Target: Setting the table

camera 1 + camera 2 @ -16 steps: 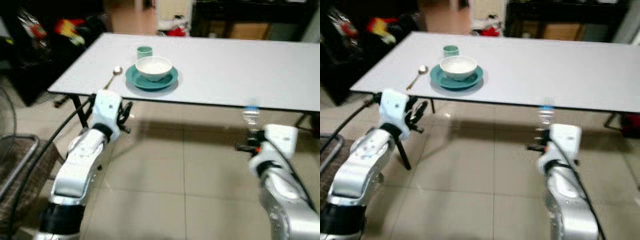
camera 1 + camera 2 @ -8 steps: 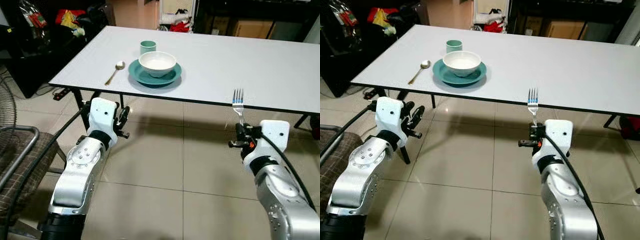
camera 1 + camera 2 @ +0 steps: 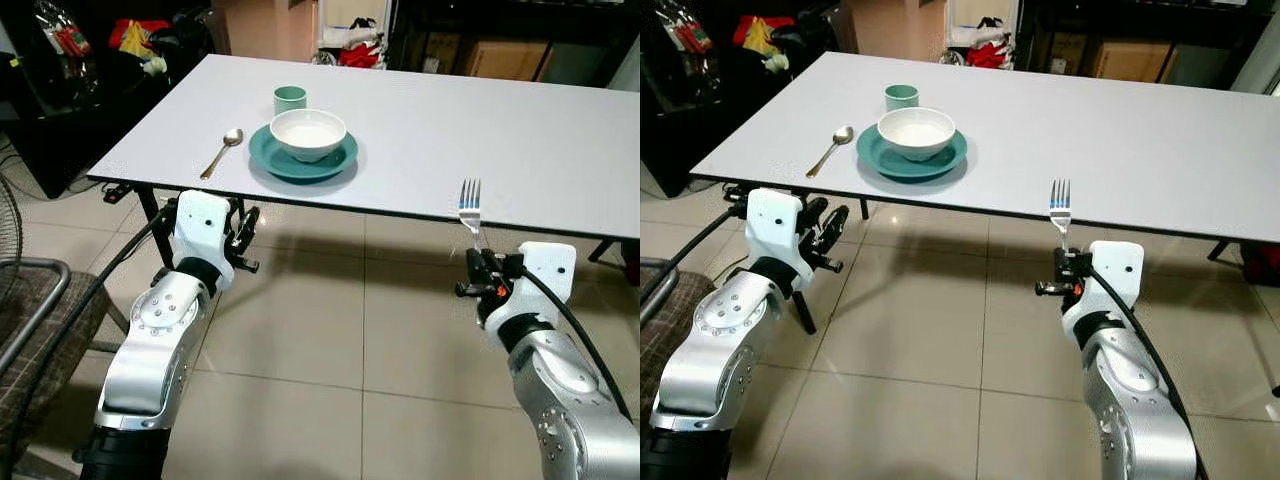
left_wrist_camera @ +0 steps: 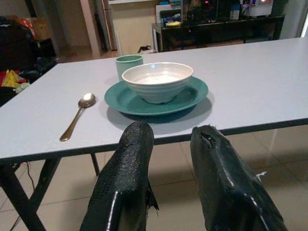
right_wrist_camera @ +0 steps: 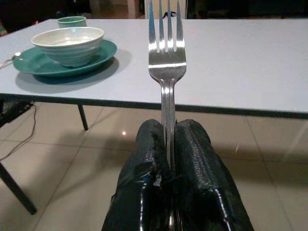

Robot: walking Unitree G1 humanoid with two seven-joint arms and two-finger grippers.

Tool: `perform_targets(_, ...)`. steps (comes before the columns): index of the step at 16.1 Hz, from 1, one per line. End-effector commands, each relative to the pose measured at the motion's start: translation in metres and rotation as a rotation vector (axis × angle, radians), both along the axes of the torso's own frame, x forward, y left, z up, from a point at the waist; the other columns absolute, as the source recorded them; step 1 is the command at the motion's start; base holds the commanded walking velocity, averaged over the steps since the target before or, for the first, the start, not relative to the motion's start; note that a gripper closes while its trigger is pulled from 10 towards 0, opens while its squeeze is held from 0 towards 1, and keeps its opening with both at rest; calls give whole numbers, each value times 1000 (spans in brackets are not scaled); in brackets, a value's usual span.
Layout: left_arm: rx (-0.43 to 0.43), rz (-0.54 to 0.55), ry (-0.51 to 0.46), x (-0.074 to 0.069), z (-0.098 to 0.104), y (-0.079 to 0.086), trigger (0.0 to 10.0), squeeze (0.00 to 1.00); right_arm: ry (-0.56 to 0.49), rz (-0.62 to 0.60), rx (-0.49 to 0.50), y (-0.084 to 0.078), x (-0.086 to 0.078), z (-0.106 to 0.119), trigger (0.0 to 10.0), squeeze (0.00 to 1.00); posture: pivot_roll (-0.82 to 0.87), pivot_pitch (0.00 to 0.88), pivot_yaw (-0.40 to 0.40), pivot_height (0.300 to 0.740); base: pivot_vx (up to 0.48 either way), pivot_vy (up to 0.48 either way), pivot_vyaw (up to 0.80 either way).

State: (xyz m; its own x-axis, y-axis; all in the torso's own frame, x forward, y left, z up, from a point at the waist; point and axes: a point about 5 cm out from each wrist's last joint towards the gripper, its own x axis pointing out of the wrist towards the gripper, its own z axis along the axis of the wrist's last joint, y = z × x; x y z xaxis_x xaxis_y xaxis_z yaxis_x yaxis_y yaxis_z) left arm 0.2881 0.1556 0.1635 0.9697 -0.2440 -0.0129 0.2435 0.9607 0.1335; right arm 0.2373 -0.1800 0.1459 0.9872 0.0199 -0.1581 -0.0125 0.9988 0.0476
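Right now the right pincer [image 3: 478, 272] is clamped on a silver fork [image 3: 469, 206], tines pointing forward, just short of the white bench [image 3: 520, 140] edge. Its left pincer [image 3: 246, 238] hangs slightly parted and empty just short of the near corner, where a white bowl [image 3: 308, 134] sits on a teal plate [image 3: 304, 160], a spoon [image 3: 220, 152] beside it and a green cup [image 3: 290, 99] behind.

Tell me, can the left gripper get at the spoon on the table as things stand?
Probably yes. The left gripper is open and hangs just short of the table's near edge, and the spoon lies bare close to that edge, beside the green plate, with nothing between them.
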Motion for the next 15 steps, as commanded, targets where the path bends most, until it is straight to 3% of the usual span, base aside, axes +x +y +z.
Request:
perform_targets(1,1,-1,-16,1,4,2,10000,0,-17,-12,-10,-2,3,3,10000,0,33,0,-24,740,341,0,406)
perform_targets(2,-1,0,-15,1,4,3,10000,0,-14,-24,-13,-3,3,2,10000,0,33,0,-24,740,345,0,800)
perform_targets(15,-7,3,1,-2,-1,10,10000,0,-31,9,-7,-2,4,4,10000,0,29,0,-30,740,341,0,0)
